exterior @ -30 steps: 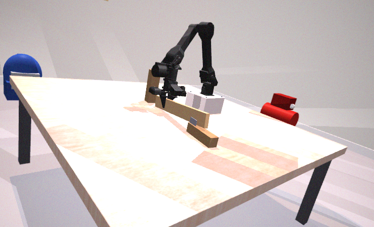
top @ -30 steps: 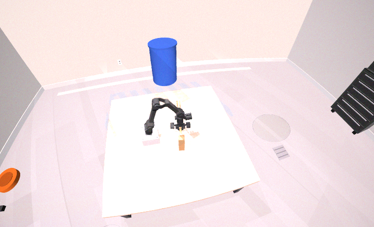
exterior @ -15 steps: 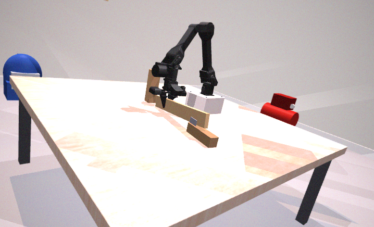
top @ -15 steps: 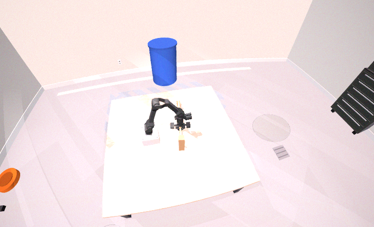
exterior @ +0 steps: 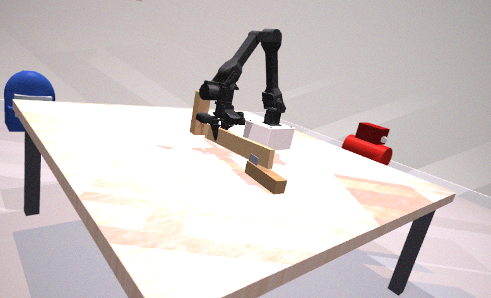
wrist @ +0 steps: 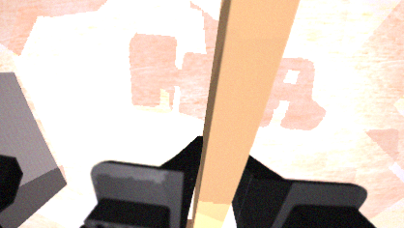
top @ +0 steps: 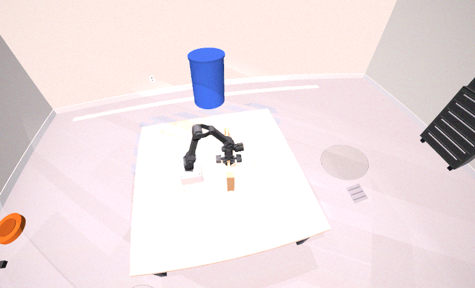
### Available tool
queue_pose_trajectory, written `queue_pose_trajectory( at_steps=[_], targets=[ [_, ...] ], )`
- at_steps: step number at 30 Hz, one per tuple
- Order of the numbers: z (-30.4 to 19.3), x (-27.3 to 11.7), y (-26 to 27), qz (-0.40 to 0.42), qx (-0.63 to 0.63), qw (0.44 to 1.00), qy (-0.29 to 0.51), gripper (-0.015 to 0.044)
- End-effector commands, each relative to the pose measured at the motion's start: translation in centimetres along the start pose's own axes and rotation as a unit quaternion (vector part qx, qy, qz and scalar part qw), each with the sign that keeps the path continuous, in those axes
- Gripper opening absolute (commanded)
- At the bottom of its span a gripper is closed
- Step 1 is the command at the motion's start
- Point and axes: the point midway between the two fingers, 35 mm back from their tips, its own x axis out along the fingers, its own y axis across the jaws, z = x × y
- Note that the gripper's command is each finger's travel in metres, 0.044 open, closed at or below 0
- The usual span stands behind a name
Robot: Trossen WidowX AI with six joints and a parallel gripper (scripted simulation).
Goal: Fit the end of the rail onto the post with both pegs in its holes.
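Observation:
The wooden rail [exterior: 247, 145] [wrist: 246, 92] runs from the low footboard block [exterior: 265, 180] towards the upright wooden post [exterior: 199, 110] [top: 230, 183]. Its far end sits at the grey bracket [exterior: 254, 159] on the block. Its near end is just in front of the post, with a narrow gap between them in the exterior view. My gripper [exterior: 221, 134] [top: 228, 163] [wrist: 213, 142] points down and is shut on the rail close to that near end, one finger on each side. The pegs and holes cannot be made out. Whether the near end is off the table is unclear.
The arm's white base [exterior: 269, 136] [top: 192, 177] stands on the table [exterior: 147, 207] [top: 196, 229] to one side of the rail. A blue bin [top: 207, 80] and a red object [exterior: 367, 149] are beyond the table.

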Motion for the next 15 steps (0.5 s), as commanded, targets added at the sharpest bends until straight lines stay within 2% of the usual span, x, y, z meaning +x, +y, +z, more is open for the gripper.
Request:
queue_pose_trajectory(
  at_steps=[1, 15],
  targets=[
    [0.18, -0.54, -0.43, -0.006, -0.002, 1.000, -0.005, 0.0000],
    [0.17, -1.25, -0.68, -0.006, -0.002, 1.000, -0.005, 0.0000]
  ],
)
